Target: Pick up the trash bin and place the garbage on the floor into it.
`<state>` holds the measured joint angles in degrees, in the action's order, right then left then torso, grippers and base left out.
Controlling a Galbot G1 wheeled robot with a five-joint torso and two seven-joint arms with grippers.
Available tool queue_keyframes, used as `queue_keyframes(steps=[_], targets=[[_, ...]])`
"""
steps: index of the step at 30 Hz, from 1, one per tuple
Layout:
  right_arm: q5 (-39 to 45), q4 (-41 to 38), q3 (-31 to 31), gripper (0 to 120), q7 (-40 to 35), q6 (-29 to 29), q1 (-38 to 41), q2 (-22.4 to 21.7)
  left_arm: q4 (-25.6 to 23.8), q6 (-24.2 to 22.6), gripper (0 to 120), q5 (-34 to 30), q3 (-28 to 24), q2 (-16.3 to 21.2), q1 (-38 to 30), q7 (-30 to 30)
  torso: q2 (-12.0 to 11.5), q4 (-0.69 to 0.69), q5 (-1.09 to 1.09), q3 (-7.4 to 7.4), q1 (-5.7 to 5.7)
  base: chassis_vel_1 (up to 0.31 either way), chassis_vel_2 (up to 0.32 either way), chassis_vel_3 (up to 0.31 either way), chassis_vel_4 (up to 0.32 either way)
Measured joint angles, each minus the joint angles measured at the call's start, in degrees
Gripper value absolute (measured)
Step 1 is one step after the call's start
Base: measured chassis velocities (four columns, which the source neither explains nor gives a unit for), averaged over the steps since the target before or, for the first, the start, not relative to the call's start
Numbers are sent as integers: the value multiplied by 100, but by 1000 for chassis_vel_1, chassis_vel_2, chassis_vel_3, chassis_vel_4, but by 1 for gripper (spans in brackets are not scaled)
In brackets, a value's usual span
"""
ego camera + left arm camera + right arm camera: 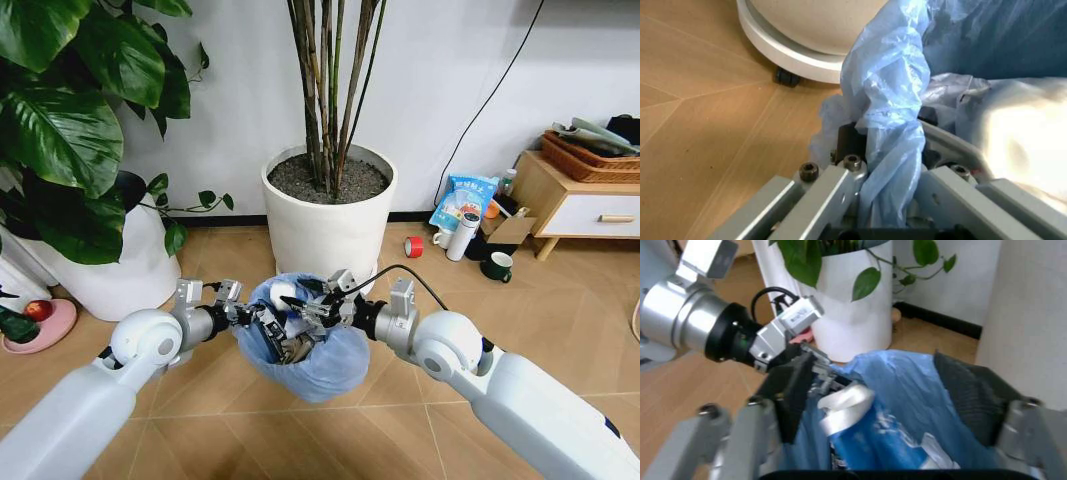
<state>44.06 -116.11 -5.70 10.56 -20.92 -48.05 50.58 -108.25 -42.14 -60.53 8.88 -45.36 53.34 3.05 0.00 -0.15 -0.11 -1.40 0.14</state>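
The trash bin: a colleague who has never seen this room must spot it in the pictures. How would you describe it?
Start at the large white pot with tall bare stems against the back wall. In front of it, the trash bin hangs between the left gripper and right gripper. Unlike the white pots, it is small, dark and lined with a crinkly light-blue bag.

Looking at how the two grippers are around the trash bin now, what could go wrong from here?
1. The left gripper seems to pinch mostly the blue liner of the trash bin; the bag might slip or tear.
2. The right gripper hangs open over the bin mouth, so it could snag the liner.
3. The white plant pot stands close behind; a swing could bump it.
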Motion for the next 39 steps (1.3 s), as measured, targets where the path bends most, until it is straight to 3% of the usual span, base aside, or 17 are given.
queue_keyframes(steps=[4,7,10,17,26,39], targets=[[-47,-39,191,81,-34,60,-132,-2,-3,0,0,0,29,14,25,2,0,0,-1,0,0,0,0,0,0],[-126,-112,607,97,-288,152,-401,22,-10,0,0,0,126,15,81,4,0,0,0,0,0,0,0,0,0],[-207,-154,864,100,-472,164,-554,31,-17,0,0,-1,162,21,106,5,0,0,0,0,0,0,0,0,0],[-573,-232,1358,100,-1319,117,-903,145,-35,0,0,5,259,26,162,4,0,0,0,0,0,0,0,0,0],[-1295,-385,1755,100,-1357,116,-1501,366,-70,0,0,19,364,45,273,12,0,0,-1,0,0,0,0,0,0],[-1414,-656,2005,100,-1295,128,-2009,300,-33,0,0,20,417,-34,268,4,0,0,1,0,0,8,5,-9,-7]])
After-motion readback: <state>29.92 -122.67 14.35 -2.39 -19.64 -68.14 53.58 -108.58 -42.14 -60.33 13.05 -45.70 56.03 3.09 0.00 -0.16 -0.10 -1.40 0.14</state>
